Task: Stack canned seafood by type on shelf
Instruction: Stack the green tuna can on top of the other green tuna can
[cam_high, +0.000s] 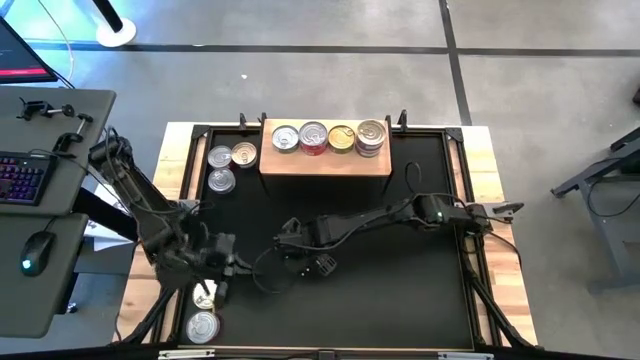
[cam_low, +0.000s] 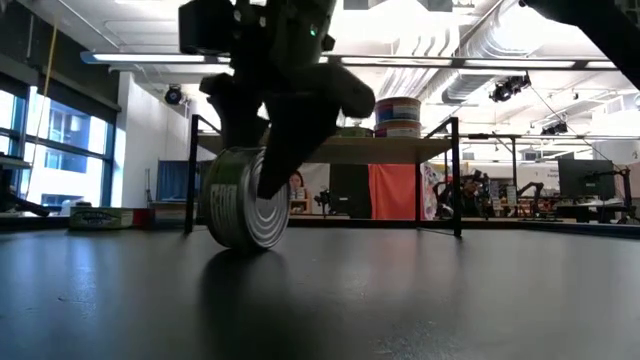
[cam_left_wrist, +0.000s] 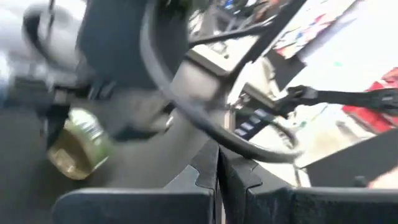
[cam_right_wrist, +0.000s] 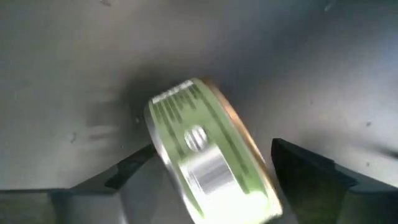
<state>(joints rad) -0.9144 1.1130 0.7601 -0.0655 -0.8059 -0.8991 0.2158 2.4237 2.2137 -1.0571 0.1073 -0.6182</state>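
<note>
A: Where's the green-labelled can (cam_right_wrist: 208, 158)?
B: On its rim on the black mat (cam_high: 400, 290), between the right gripper's (cam_right_wrist: 205, 168) spread fingers, gaps both sides. Open mat lies right.
A: Shelf (cam_high: 325, 160)?
B: Far edge, tins along it. Left gripper (cam_high: 205, 262), near-left: grip unclear, blurred.

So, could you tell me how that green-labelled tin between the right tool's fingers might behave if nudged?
The green-labelled tin stands on its edge on the black mat, so it would probably roll. Its smooth metal side may slip from the right tool, whose fingers look open.
</note>
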